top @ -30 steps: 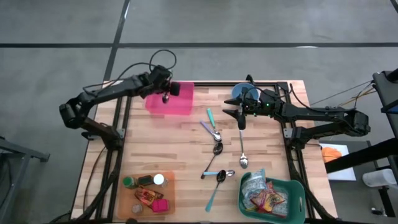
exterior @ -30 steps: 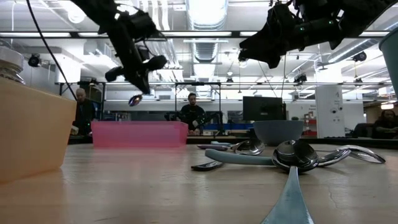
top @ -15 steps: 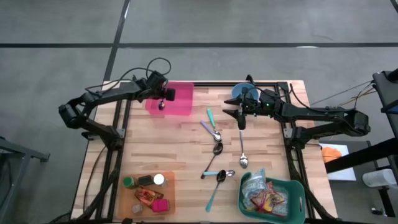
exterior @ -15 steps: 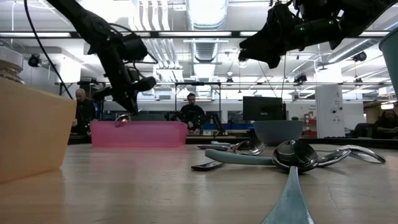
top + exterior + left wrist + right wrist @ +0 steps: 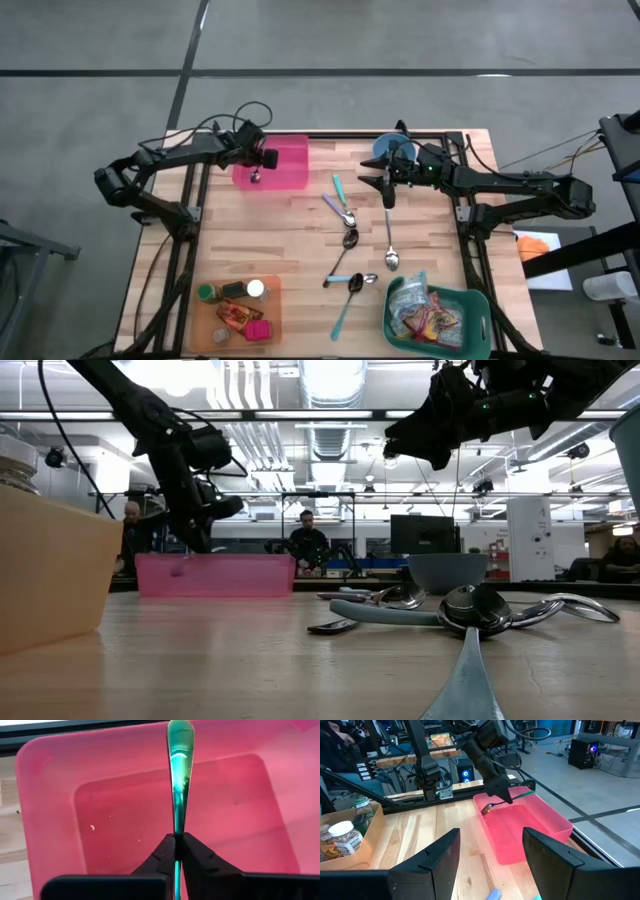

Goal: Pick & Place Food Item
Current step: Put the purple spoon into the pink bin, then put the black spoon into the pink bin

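A shiny green-tinted spoon [image 5: 178, 780] is held by my left gripper [image 5: 262, 160], which is shut on it above the pink bin [image 5: 285, 170] at the table's far left. The spoon's bowl end [image 5: 180, 570] hangs down between the bin's walls; whether it touches the floor I cannot tell. My right gripper [image 5: 380, 188] stands open above the table's far middle, near the blue bowl [image 5: 392, 148], with nothing between its fingers. Food packets lie in a green basket [image 5: 470, 310] at the near right. My left gripper pinches the spoon's handle [image 5: 176, 836] between its two fingers, partway along its length. The fingers slant steeply down from the table's left side. The spoon lies across the fingers, handle toward the table's far side and bowl toward the near side, bowl end lowest.
Several loose spoons [image 5: 348, 240] lie scattered over the table's middle. An orange tray [image 5: 272, 300] with jars and packets sits at the near left. People stand in the room behind the table in the low view.
My left gripper has come down and gone a little toward the table's left edge, still shut on the spoon. The spoon's bowl end has sunk from above the bin's rim to between its walls. The bin has slid slightly toward the left edge.
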